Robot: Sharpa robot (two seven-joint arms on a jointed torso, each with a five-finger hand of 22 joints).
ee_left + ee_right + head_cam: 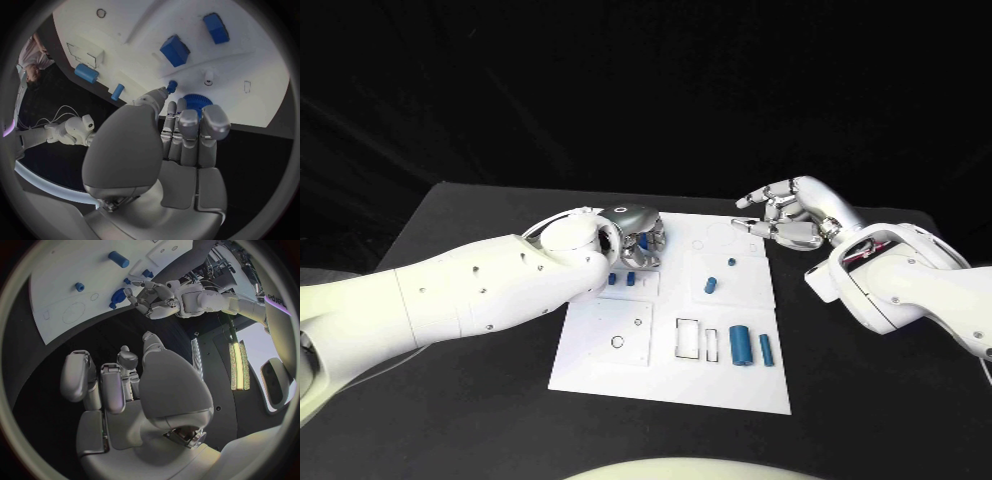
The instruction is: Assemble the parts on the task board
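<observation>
Fingers of left hand (635, 232) reach down over the far-left part of the task board (625, 370), tips on a round blue gear-like part (199, 102); wrist view shows them curled around its rim, so it looks gripped, though whether it's lifted off the board I can't tell. Just beside those fingers: small blue peg (171, 87) standing in the board, and two blue blocks (620, 279) a bit nearer the robot. Further right on the board: small blue piece (711, 285) mid-board, then two blue cylinders (751, 347) lying side by side near the front-right, next to a rectangular outline (687, 338). Right hand (783, 215) hovers above the black desk (473, 260) at the board's far-right corner, fingers loosely spread, holding nothing, well apart from all parts.
</observation>
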